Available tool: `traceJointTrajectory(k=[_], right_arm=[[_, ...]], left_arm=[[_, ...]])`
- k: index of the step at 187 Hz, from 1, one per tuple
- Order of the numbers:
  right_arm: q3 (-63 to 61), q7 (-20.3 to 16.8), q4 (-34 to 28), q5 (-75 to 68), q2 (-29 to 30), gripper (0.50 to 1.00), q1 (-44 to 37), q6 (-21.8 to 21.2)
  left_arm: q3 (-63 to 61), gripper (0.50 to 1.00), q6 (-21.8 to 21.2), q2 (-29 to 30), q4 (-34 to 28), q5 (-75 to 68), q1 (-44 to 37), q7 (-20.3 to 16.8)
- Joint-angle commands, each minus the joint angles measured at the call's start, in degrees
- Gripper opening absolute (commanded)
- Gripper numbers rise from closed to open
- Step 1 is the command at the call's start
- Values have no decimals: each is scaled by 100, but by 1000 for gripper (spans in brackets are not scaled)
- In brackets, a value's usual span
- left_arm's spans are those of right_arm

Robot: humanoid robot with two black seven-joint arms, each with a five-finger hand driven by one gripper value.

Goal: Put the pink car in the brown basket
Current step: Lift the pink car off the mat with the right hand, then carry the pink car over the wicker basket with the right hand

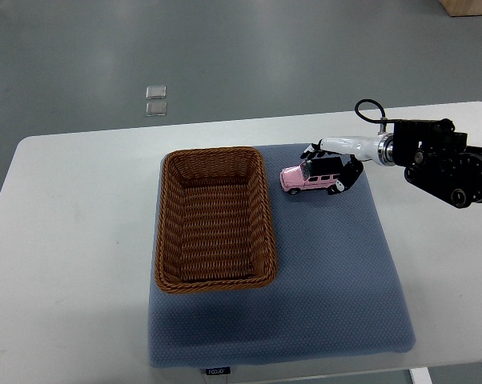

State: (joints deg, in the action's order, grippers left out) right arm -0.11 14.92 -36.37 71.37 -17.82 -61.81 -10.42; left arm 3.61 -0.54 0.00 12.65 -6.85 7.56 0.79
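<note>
The pink car (299, 178) is a small toy jeep on the blue-grey mat (329, 264), just right of the brown basket (167, 232). My right hand (331, 169) comes in from the right edge, and its black fingers (339, 186) wrap around the car's rear half from both sides. The car's front sticks out to the left, toward the basket. The car looks level and low over the mat. The woven basket is rectangular and has nothing in it. The left arm does not show.
The mat lies on a white table (73, 240). Two small clear squares (155, 100) lie on the grey floor beyond the table's far edge. My right forearm (449, 164) hangs over the table's right side.
</note>
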Motion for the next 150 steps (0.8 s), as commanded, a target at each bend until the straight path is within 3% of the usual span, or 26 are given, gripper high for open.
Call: traceJointTrajectory(k=[1, 50, 84, 125, 150], right_arm=[[2, 2, -1, 0, 50, 713, 38, 5], [2, 11, -10, -9, 94, 503, 29, 5], [-85, 29, -230, -132, -99, 500, -349, -233], [-305, -50, -1574, -624, -1250, 500, -1201, -1190], [-314, -244, -1952, -721, -1339, 500, -1491, -1296]], left_arm=[[0, 1000, 1, 0, 0, -1, 0, 0], [0, 1000, -8, 0, 0, -1, 0, 0], [0, 1000, -8, 0, 0, -1, 0, 0], [0, 1000, -8, 0, 0, -1, -9, 0], [0, 1000, -8, 0, 0, -1, 0, 0]])
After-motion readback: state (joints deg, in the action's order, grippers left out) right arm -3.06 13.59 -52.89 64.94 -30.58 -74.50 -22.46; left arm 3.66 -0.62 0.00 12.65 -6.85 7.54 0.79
